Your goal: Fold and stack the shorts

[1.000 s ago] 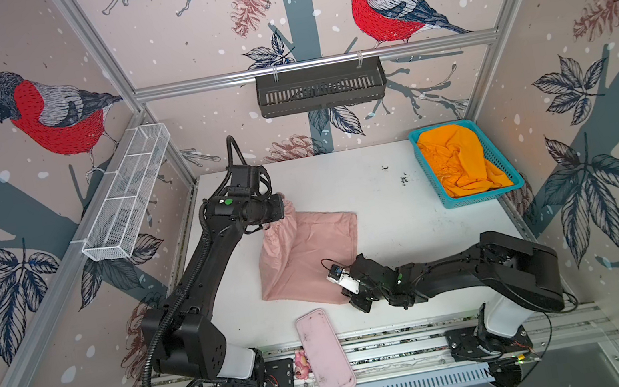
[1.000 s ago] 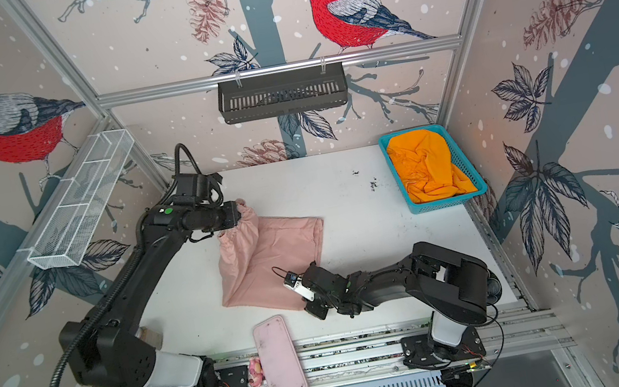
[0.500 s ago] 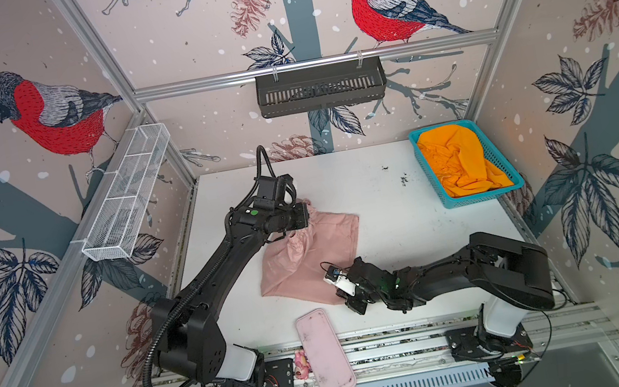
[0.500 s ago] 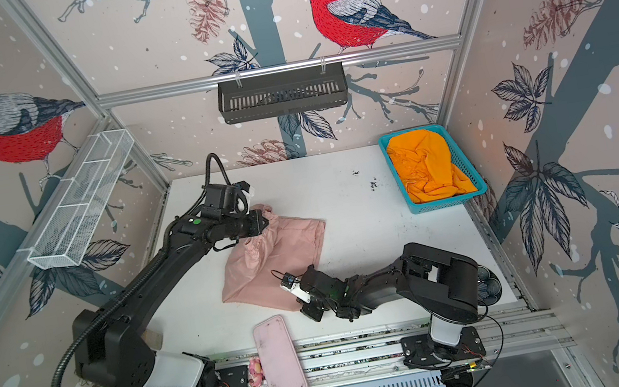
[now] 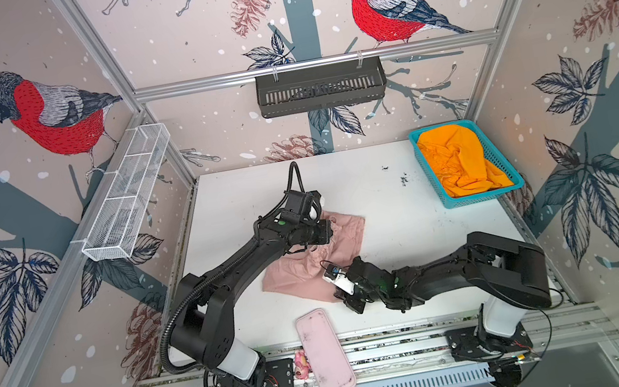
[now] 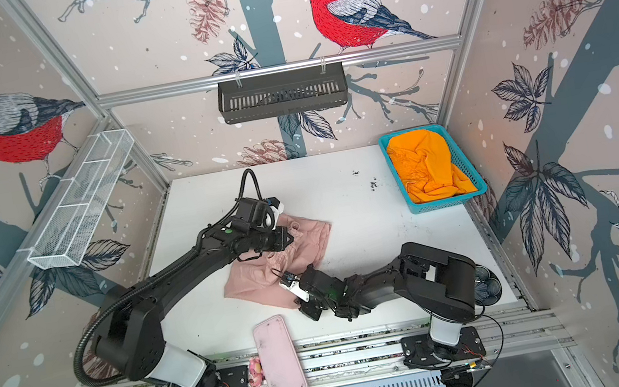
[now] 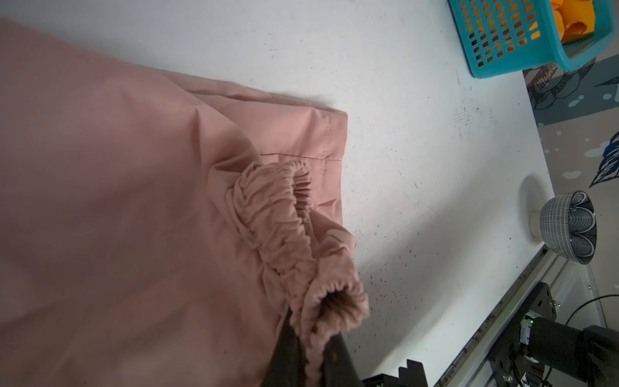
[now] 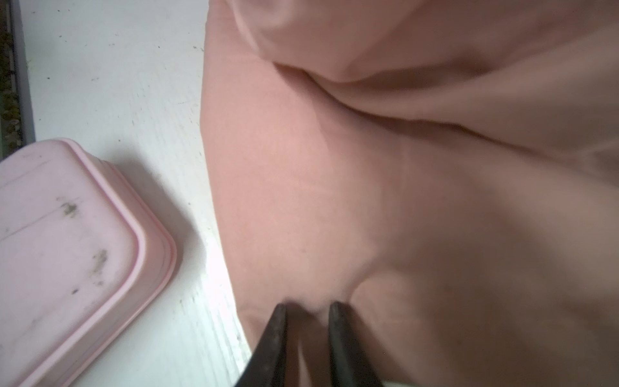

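Observation:
The dusty pink shorts (image 5: pixel 303 273) (image 6: pixel 254 279) lie partly folded in the middle of the white table. My left gripper (image 5: pixel 330 229) (image 6: pixel 290 236) (image 7: pixel 311 338) is shut on their gathered elastic waistband (image 7: pixel 278 228) and holds it over the leg cloth. My right gripper (image 5: pixel 337 297) (image 6: pixel 302 305) (image 8: pixel 308 306) rests at the shorts' near edge with its fingers apart over pink cloth (image 8: pixel 335 201). The orange shorts (image 5: pixel 458 162) (image 6: pixel 425 167) lie crumpled in the teal basket (image 5: pixel 481 197) (image 6: pixel 444 202) at the back right.
A rigid pink tray (image 5: pixel 322 352) (image 6: pixel 279 359) (image 8: pixel 67 251) lies at the table's front edge beside the right gripper. A patterned bowl (image 7: pixel 569 228) sits by the right arm's base. A black rack (image 5: pixel 320 87) and a white wire shelf (image 5: pixel 123 198) hang on the walls.
My left gripper has carried the waistband from the back left rightward over the shorts, folding them. My right gripper's fingers have parted at the near edge.

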Robot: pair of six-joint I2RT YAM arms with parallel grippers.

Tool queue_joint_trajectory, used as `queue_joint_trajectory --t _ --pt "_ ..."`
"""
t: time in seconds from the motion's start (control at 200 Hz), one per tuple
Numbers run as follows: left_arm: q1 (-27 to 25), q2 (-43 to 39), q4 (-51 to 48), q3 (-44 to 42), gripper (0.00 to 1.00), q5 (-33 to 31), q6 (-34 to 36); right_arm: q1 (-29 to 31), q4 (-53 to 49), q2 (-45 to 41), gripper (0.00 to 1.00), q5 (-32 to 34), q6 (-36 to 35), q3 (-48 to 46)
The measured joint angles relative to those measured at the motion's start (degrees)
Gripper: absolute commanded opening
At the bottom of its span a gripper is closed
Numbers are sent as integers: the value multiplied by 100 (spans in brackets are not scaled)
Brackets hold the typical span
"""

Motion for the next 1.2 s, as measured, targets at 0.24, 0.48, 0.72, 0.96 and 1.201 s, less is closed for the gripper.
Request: queue_joint_trajectory --t 0.24,0.48,0.72,0.96,1.201 --pt "-122 26 -101 426 89 83 -2 -11 -404 -1080 49 13 17 -302" --pt "26 -407 -874 1453 97 -909 105 -101 -1126 -2267 35 9 24 -221" --pt "1141 -1453 -1073 688 94 -1963 87 -734 -1080 -1875 20 -234 37 544" --pt "1473 -2026 -581 -505 49 -1777 -151 -1172 -678 -640 9 -817 2 557" --pt "1482 -1888 61 -1541 27 -841 -424 -1432 -431 -234 15 -1429 343 44"
